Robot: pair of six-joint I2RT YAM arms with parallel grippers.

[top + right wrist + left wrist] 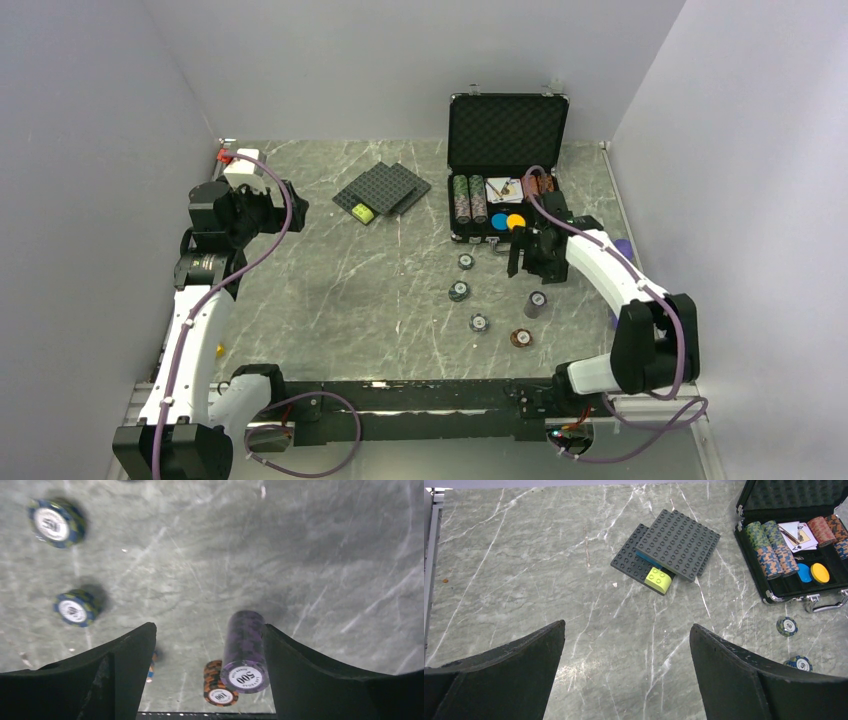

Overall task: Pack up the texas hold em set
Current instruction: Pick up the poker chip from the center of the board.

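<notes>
Black silver-edged briefcase sits open far right, already part-filled, but five loose chip stacks are left nearer, right gripper spread wide over the tall purple chip stack.

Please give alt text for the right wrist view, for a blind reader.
A tall purple chip stack stands between the fingers of the open right gripper. A brown stack sits near it; two blue-green stacks rest farther off on the marble table.

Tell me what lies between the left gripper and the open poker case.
The stacked dark grey studded plates, with a yellow-green brick on them, lie between the left gripper and the case. The top view shows it.
</notes>
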